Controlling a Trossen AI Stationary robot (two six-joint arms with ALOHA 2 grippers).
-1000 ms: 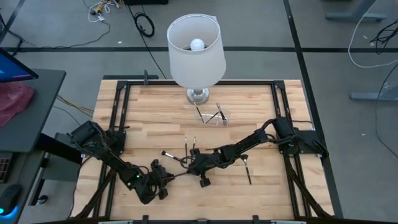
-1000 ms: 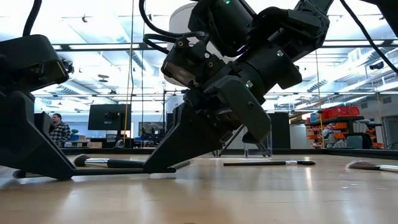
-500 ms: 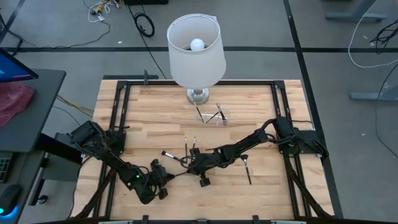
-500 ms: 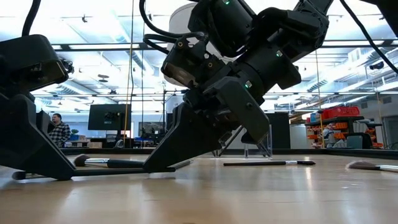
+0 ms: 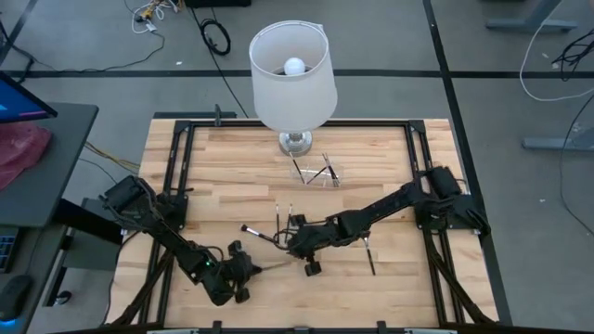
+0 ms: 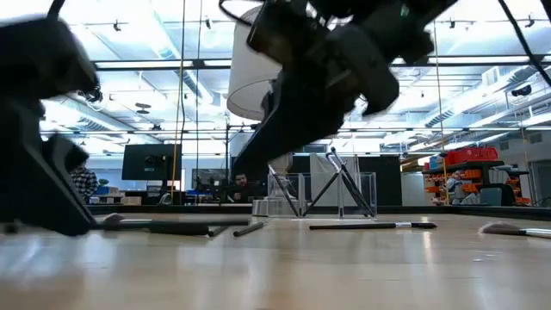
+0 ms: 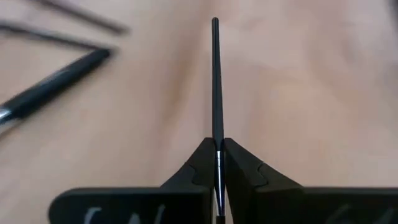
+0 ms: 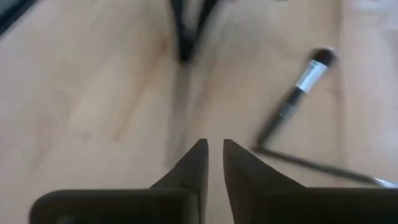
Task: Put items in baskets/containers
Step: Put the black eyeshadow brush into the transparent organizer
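My left gripper (image 5: 243, 270) is near the table's front left, shut on a thin black makeup brush (image 7: 215, 81) that sticks out ahead of the fingers. My right gripper (image 5: 299, 247) hovers over the table's middle, its fingers (image 8: 200, 155) a narrow gap apart and empty. Loose brushes lie beside it (image 5: 284, 218), (image 5: 251, 229), (image 5: 369, 252). The small clear box (image 5: 321, 173) stands in front of the lamp's foot, with several brushes leaning in it; it also shows in the low view (image 6: 344, 194). My left gripper pinches the brush's silver ferrule, where it meets the slim black handle (image 7: 216, 140), between its two fingers. The handle points straight ahead, toward the table's right. Its rear end is hidden behind the fingers. Whether the free end touches the table cannot be told.
A white lampshade (image 5: 292, 70) on a metal foot (image 5: 295, 142) stands at the table's far middle. A black frame (image 5: 186, 125) runs round the wooden table. Brushes lie toward the right in the low view (image 6: 370, 226), (image 6: 515, 230). A person shows far behind (image 6: 82, 181).
My right gripper has risen off the table, where its fingers stood among the brushes, and has shifted a little toward the near right. My left gripper has moved slightly with its brush and shows blurred in the low view.
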